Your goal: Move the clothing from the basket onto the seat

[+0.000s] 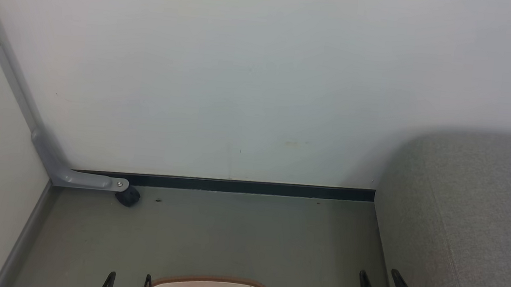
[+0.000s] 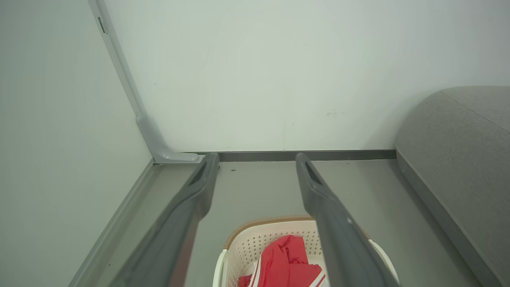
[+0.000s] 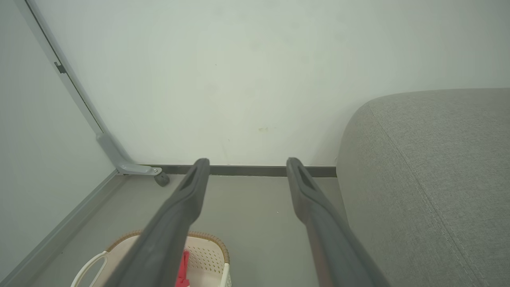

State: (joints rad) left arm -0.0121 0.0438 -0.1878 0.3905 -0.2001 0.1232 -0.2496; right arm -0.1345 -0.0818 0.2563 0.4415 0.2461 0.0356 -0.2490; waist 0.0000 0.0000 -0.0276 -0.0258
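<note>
Your left gripper (image 2: 257,159) stands with its two fingers well apart and nothing between them, poised above the basket (image 2: 255,243). Your right gripper (image 3: 248,162) is spread just as wide and equally empty, over the floor (image 3: 255,223) between the basket and the seat (image 3: 430,179). The clothing (image 2: 289,259) lies inside the basket. In the left wrist view you get a rumpled red heap with white stripes at its lower edge; the head view gives you a small red hump at the bottom edge, and the right wrist view a red sliver beside its left finger. That view also shows you a caster (image 3: 161,180) at the wall's foot. Count two grippers, four fingers, one basket, one seat and one caster. You cannot tell how many garments are in the heap.
</note>
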